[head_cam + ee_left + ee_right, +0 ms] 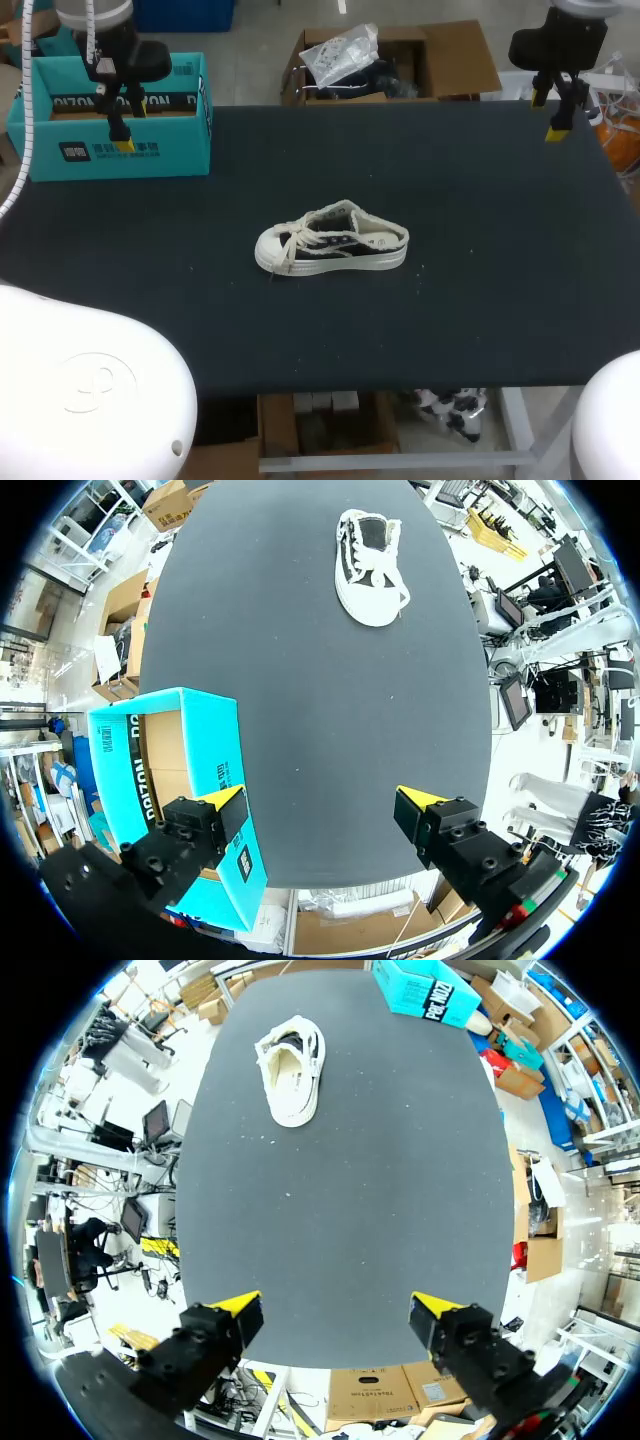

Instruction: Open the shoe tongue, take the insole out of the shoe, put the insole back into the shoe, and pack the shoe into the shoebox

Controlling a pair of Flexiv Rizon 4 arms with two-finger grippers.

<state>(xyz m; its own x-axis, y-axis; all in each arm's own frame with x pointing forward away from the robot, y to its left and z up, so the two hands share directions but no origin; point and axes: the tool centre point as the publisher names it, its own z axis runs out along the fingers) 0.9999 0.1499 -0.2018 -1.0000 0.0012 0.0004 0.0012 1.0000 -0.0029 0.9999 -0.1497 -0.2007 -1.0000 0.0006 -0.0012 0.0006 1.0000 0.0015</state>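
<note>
Our left gripper (322, 800) is wide open and has hold of nothing. In the left wrist view its two yellow-tipped fingers (228, 800) stand far apart, with bare table between them. It hangs in the air at the far left corner of the table (470, 320). One finger is over the near wall of the shoebox (120, 155), the other over the dark tabletop just beside the box.

Our right gripper (335, 1305) is also spread wide and empty. It hangs above the right end of the table, about midway between the near and far edges, and nothing lies under it but the table surface. In the head view it (550, 115) is well apart from everything on the table.

The shoebox is teal cardboard with a brown inside. It stands open in the far left corner, its long side running along the far edge. We cannot tell whether anything lies in it.

The sneaker (335, 240) stands upright on its sole near the middle of the table, well apart from both grippers and from the shoebox. It is a low canvas shoe, black with a white sole, white toe cap, white laces and frayed pale trim. Its toe points toward the table's left edge and its heel toward the right edge. From the left wrist it (370, 565) shows far ahead of the fingers. From the right wrist it (292, 1060) shows far ahead too, with the shoebox (425, 990) beyond it. We cannot tell how the tongue stands, but the pale insole shows in the shoe's opening.
</note>
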